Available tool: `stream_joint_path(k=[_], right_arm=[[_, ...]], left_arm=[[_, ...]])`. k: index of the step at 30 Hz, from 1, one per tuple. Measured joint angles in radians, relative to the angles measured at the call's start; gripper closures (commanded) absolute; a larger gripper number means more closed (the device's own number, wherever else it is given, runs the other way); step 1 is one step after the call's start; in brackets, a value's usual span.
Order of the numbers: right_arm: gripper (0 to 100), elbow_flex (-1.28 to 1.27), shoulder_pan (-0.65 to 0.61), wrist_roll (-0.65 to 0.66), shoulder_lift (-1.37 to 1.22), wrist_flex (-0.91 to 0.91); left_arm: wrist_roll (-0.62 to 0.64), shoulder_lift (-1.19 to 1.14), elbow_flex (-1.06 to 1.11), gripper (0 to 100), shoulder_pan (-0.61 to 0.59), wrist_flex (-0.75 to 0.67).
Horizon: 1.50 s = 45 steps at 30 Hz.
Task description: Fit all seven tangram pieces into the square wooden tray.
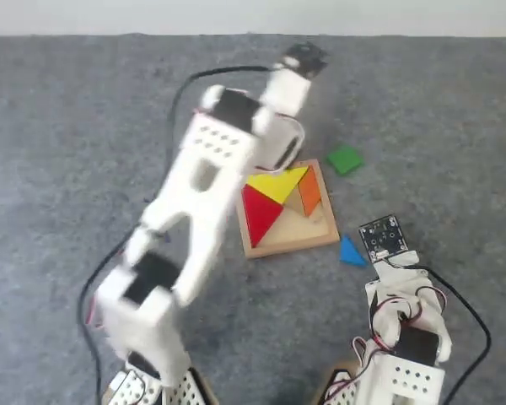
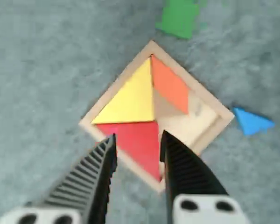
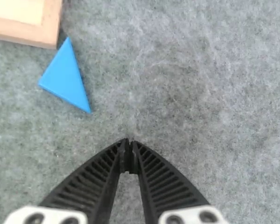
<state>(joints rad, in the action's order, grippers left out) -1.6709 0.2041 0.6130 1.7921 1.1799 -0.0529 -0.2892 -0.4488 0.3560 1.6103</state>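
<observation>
The square wooden tray (image 1: 320,235) lies mid-table and holds a yellow triangle (image 1: 276,183), a red triangle (image 1: 259,213) and an orange piece (image 1: 309,191). In the left wrist view my left gripper (image 2: 136,149) hangs open and empty above the red triangle (image 2: 135,137), beside the yellow triangle (image 2: 130,100) and the orange piece (image 2: 170,84). A green piece (image 1: 344,159) lies on the carpet beyond the tray. A blue triangle (image 1: 351,251) lies just off the tray's near right corner. My right gripper (image 3: 128,145) is shut and empty over bare carpet, a short way from the blue triangle (image 3: 65,79).
Grey carpet covers the table. The left arm (image 1: 194,211) stretches from the near left edge across to the tray and hides part of the tray's left side. The right arm (image 1: 401,337) sits at the near right. Bare wood (image 2: 196,123) shows in the tray's right part.
</observation>
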Motion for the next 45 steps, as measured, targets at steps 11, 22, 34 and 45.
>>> stream_joint_path(k=[11, 22, 34, 45], right_arm=[[98.9, 0.000, 0.000, 0.000, 0.000, 0.000], [98.9, 0.000, 0.000, 0.000, 0.000, 0.000], [98.9, 0.000, 0.000, 0.000, 0.000, 0.000], [98.9, 0.000, 0.000, 0.000, 0.000, 0.000]], left_arm=[[-0.100, 0.488, 0.855, 86, -0.574, -0.436], [-0.226, 0.394, 0.993, 77, -0.776, -0.476], [-0.114, 0.072, 0.904, 77, -0.674, -0.555], [-0.106, 0.014, 0.829, 80, -0.669, -0.445]])
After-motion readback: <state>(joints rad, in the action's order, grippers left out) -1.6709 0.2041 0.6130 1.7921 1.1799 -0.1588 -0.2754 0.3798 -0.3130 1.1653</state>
